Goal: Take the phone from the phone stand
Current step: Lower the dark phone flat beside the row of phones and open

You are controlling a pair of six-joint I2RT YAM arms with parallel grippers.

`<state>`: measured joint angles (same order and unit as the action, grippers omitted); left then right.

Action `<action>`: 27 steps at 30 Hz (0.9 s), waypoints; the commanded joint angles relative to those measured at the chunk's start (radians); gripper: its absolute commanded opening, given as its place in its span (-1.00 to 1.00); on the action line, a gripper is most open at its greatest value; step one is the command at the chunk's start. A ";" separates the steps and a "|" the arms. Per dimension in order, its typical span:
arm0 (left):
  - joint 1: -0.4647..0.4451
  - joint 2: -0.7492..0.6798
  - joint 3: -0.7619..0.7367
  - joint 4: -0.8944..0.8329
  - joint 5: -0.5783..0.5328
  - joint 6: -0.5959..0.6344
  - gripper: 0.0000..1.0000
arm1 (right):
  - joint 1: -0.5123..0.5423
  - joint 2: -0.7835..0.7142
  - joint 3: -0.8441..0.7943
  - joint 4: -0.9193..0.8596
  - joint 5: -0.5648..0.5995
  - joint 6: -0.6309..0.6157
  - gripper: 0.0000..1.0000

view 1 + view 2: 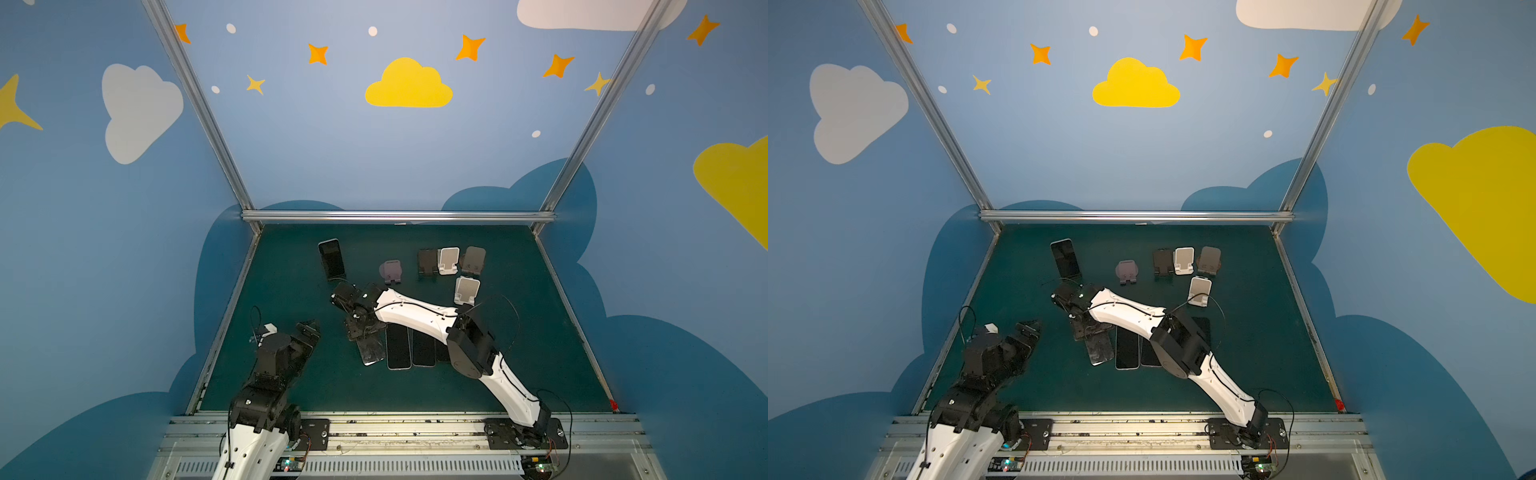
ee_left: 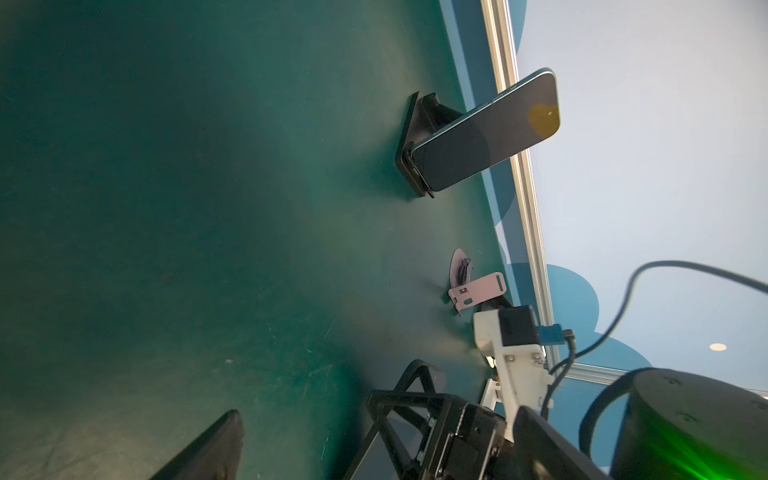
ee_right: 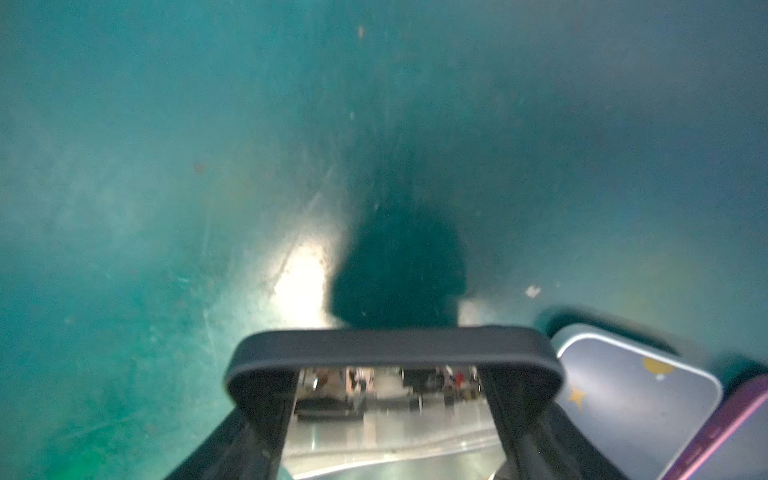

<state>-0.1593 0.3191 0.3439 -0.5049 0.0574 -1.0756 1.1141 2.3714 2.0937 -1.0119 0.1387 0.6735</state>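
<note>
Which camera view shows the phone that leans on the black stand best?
The left wrist view: the phone is large, side-on, its lower edge in the black stand. In both top views the phone is small, seen from above. The right wrist view misses it.

A dark green mat (image 1: 519, 353) carries everything. Beyond the right gripper (image 1: 360, 328) a black stand (image 2: 415, 124) sits on it with a phone (image 1: 332, 259) leaning in it, well ahead of the left gripper (image 1: 308, 330). Also beyond the right gripper, further from the left one, are a lilac stand (image 1: 392, 272), then a close row: dark stand (image 1: 427, 262), white stand (image 1: 449, 261), grey stand (image 1: 474, 259). A second white stand (image 1: 466, 291) sits nearer, apart from the row. Beside the right gripper, away from the left one, phones lie flat side by side: a white-edged phone (image 1: 398, 347), dark phones (image 1: 423, 349). A glossy phone (image 3: 390, 345) sits between the right gripper's fingers; whether it touches the mat cannot be told
</note>
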 commanded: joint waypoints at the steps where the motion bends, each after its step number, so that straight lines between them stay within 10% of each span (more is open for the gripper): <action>1: 0.003 0.010 0.011 0.012 -0.016 0.005 1.00 | -0.001 0.024 0.037 -0.073 -0.065 0.021 0.31; 27: 0.003 0.003 -0.057 0.083 -0.032 -0.066 1.00 | -0.021 0.211 0.104 -0.180 -0.042 0.136 0.51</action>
<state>-0.1593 0.3336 0.2802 -0.4294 0.0387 -1.1381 1.0966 2.4935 2.2208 -1.1542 0.0818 0.7841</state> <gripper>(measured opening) 0.998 0.753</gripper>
